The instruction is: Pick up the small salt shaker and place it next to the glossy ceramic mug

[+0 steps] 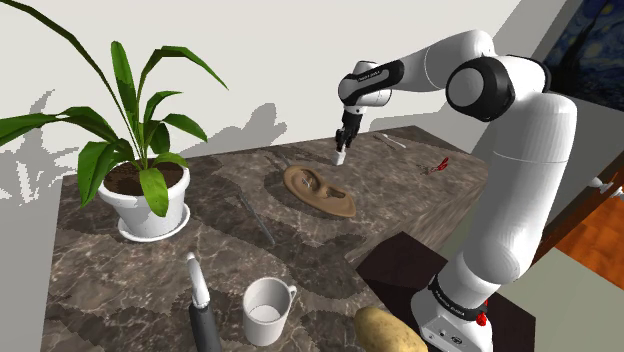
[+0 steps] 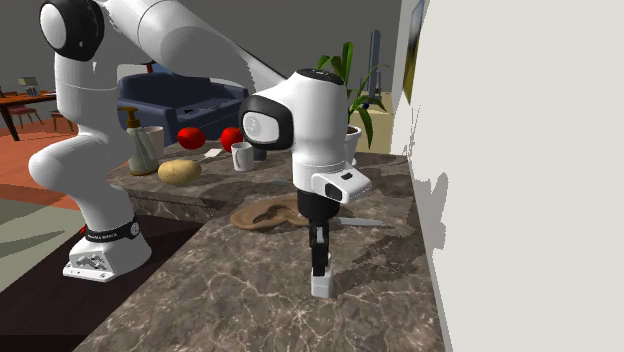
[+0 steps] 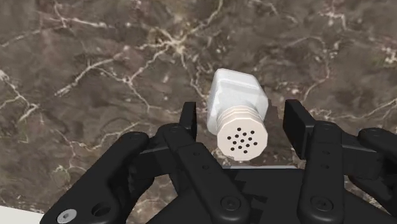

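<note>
We are looking down along the gripper as it is hanging over the dark marbled surface. Its two black fingers are standing apart, one on each side of the salt shaker. A thin gap is showing on either side, so nothing is being clasped. The salt shaker is white, with a boxy body and a round ribbed cap whose holes are facing up towards the hand.

In the second exterior view we are seeing the salt shaker sitting upright on the surface, directly under the fingertips, on the side where the white wall is running along the edge. The white arm is reaching over from its stand to get there.

In the shoulder view, the white mug is standing well apart from the salt shaker, close to that view's lower edge. A brown ear-shaped piece is lying between the two. A potato is resting near the mug on that view's right, and a black-handled tool is lying near it on the left. A potted plant is standing farther off towards the shoulder view's left.
</note>
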Available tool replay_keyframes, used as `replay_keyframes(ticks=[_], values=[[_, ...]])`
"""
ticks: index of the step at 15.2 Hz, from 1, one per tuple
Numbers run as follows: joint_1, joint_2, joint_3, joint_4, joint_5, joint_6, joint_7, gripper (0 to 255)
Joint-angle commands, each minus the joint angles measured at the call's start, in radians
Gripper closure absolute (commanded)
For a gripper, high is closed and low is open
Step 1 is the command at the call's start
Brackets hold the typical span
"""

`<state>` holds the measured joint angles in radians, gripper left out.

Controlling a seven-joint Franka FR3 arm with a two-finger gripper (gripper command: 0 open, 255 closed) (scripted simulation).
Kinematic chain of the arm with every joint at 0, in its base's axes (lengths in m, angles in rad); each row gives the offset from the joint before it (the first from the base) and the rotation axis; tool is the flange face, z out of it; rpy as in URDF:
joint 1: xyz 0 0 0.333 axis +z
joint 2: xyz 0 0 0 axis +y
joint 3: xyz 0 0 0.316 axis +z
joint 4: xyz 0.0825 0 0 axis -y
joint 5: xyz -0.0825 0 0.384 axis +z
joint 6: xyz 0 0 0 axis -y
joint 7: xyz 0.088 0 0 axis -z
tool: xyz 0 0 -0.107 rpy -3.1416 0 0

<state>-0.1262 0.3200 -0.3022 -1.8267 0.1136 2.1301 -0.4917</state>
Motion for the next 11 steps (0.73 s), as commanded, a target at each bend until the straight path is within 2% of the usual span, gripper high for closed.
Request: replay_keyframes(ticks=[1, 9, 11], values=[[0.000, 0.000, 0.000, 0.000, 0.000, 0.000, 0.000, 255], [0.000, 0.000, 0.000, 0.000, 0.000, 0.000, 0.000, 255], [0.001, -0.012, -0.002, 0.012, -0.005, -0.023, 0.003, 255]])
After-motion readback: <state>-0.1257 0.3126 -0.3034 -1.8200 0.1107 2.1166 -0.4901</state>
